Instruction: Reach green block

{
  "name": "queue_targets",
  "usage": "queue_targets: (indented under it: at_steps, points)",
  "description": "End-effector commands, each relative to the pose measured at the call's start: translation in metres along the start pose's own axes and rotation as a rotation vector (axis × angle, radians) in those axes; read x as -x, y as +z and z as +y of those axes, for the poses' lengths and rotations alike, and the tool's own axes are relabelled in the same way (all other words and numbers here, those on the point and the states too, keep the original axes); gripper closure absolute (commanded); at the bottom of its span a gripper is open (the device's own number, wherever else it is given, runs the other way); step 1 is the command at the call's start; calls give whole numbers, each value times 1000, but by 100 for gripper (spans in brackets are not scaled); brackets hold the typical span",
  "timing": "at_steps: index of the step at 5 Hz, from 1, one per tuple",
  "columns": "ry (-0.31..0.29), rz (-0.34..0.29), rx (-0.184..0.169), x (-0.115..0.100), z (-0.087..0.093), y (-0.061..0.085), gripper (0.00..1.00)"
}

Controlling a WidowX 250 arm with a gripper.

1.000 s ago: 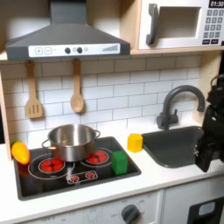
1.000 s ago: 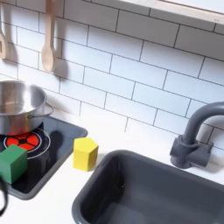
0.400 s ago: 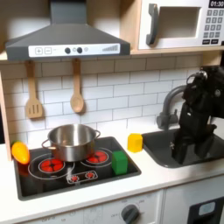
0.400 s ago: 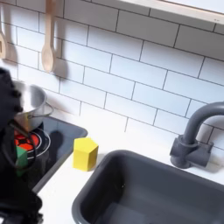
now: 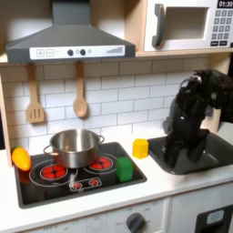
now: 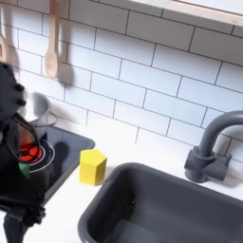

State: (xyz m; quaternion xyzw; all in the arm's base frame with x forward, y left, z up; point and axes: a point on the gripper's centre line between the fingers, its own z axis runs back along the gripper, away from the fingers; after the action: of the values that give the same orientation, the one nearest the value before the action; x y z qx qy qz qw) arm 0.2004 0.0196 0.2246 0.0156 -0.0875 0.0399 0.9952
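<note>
- The green block (image 5: 124,168) stands upright in the first exterior view, long axis vertical, on the black cooktop (image 5: 55,189) at its front corner on the first exterior view's right.
- In the second exterior view the green block (image 6: 25,168) is mostly hidden behind the blurred black arm; only a sliver of green shows.
- The steel pot (image 5: 75,146) sits on the cooktop behind the green block and toward the first exterior view's left, apart from it.
- The yellow block (image 5: 140,147) stands on the white counter (image 5: 173,187) between cooktop and sink (image 5: 215,155); in the second exterior view it (image 6: 92,166) stands just off the cooktop's edge.
- The gripper (image 5: 176,160) hangs over the sink's near side in the first exterior view, well apart from the green block; its spread cannot be told, as the fingers are dark and blurred.
- An orange object (image 5: 20,158) rests at the cooktop's edge on the first exterior view's left.
- Surroundings: white tiled wall, two wooden utensils (image 5: 80,100) hanging, grey range hood (image 5: 68,40), microwave (image 5: 188,24), dark faucet (image 6: 211,150).
</note>
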Motion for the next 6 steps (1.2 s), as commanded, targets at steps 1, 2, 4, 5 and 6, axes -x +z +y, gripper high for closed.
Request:
queue_targets:
  at_steps: [1, 2, 4, 5, 6]
  points:
    - [11, -33, -20, -25, 14, -9, 0]
    - [6, -45, -27, -34, 16, -13, 0]
    - [-1, -63, -34, -51, 23, -21, 0]
    - [5, -74, -39, -61, 27, -24, 0]
    - [4, -83, -47, -69, 29, -26, 0]
